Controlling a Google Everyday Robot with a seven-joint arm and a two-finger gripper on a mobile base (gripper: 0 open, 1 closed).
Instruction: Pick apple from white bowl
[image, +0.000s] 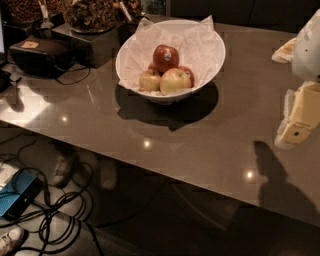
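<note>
Dark red and round, the apple (166, 57) sits on top of the pile in the white bowl (121, 67), a small pale sticker facing the camera. Below it lie two yellow-green apples, one at the front (174, 81) and one at the front left (149, 80), with a redder fruit (188, 74) partly hidden behind the front one. Crinkled white paper (197, 42) lines the bowl and rises in points above its rim. The bowl stands upright in the upper middle of the frame on a glossy brown worktop (210, 135), throwing a dark shadow towards the camera.

At the right edge of the frame, the gripper (299, 127) shows as a cream-coloured block below the white arm (307, 47). It is well apart from the bowl, level with its lower edge, and touches neither the apple nor the paper. It seems to hold nothing, though part of it is cut off by the frame, and whether it is parted or clenched cannot be told. Its shadow (270, 167) falls on the worktop at lower right.

A black device (37, 56) rests at upper left, and cables (55, 210) trail on the floor at lower left.
</note>
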